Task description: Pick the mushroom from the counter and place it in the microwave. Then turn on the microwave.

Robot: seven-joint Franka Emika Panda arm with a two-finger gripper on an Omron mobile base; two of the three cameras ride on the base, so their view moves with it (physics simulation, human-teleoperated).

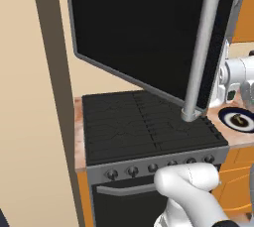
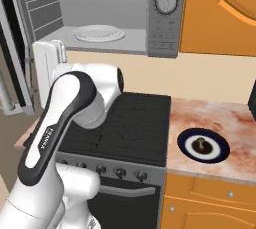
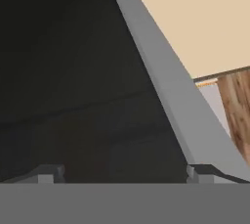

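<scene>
While the microwave (image 2: 100, 15) is seen with its door (image 1: 144, 37) swung wide to the left, the dark glass of that door is shown close before the hand (image 3: 124, 174) in the hand view, and the two finger tips (image 3: 46, 175) are seen far apart at the bottom, so the hand is open and nothing is gripped between them. Inside the microwave a white plate (image 2: 98, 33) is seen lying on the grey floor of the chamber, and to its right the panel with the round knob (image 2: 166, 3) is found. Below, the black stove top (image 2: 125, 123) is placed, with a row of knobs along its front edge. To the right of the stove, the bench (image 2: 220, 118) of speckled pinkish stone is seen over orange cabinet fronts, and on it a dark-rimmed round dish (image 2: 203, 145) is standing. The mushroom (image 2: 200, 144) is found lying in the middle of this dish, well apart from the hand.
</scene>
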